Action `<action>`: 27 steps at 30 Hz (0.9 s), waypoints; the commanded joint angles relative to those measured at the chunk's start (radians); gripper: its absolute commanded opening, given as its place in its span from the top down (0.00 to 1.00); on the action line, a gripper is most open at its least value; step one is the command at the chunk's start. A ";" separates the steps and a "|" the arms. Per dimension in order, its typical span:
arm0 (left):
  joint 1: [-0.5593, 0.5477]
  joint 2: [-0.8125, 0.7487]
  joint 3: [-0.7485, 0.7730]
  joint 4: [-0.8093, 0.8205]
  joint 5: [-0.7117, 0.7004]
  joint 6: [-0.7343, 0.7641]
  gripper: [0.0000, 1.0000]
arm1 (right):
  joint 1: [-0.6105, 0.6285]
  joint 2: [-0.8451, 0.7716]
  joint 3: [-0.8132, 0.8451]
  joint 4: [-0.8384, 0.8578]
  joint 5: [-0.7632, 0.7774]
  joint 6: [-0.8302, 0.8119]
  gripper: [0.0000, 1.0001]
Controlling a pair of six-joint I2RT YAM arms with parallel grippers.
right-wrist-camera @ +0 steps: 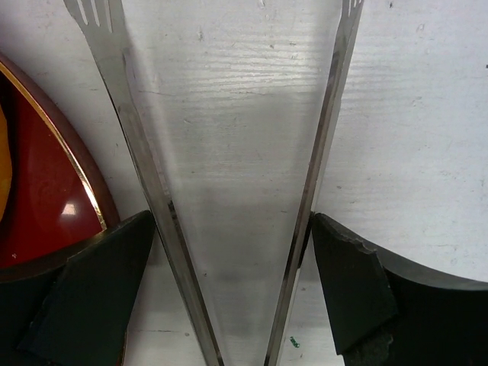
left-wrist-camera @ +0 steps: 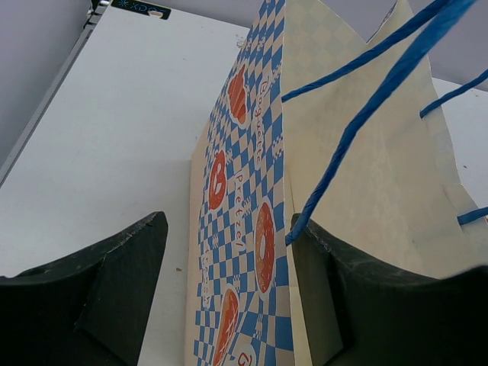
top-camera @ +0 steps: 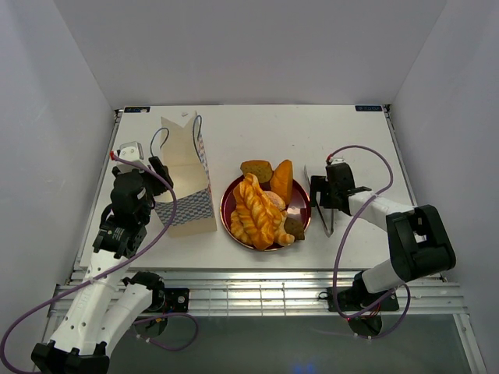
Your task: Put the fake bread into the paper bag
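Overhead view: fake bread (top-camera: 261,209) heaped on the dark-red plate (top-camera: 226,204) at frame centre, not yet in the paper bag (top-camera: 185,164) standing upright just left of the plate. Right gripper (right-wrist-camera: 231,229) just right of the plate, nearer the bread than the left one; clasped over the tongs (right-wrist-camera: 145,168), one finger against each blade, blades splayed wide, though firmness of that hold is hard to judge from the wrist view. Bread thus to the left of this pincer, bag beyond it. Long braid's axis roughly top-to-bottom of frame, leaning toward lower right. Left gripper (left-wrist-camera: 229,221) released, fingers straddling the bag's checkered side wall at centre left. Likely calls for lifting the tongs and swinging left.
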 commanded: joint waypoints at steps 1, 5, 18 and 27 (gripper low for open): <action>-0.002 -0.003 -0.003 -0.004 0.020 0.012 0.24 | 0.023 0.011 -0.007 0.038 -0.011 0.026 0.11; -0.002 -0.001 -0.001 -0.003 0.029 0.012 0.24 | 0.031 0.028 -0.006 0.038 -0.003 0.040 0.14; -0.002 -0.006 -0.006 -0.001 0.044 0.012 0.24 | 0.037 -0.031 -0.063 0.013 0.069 0.058 0.20; -0.002 -0.005 -0.008 -0.001 0.044 0.012 0.24 | 0.039 -0.025 -0.067 0.009 0.061 0.067 0.24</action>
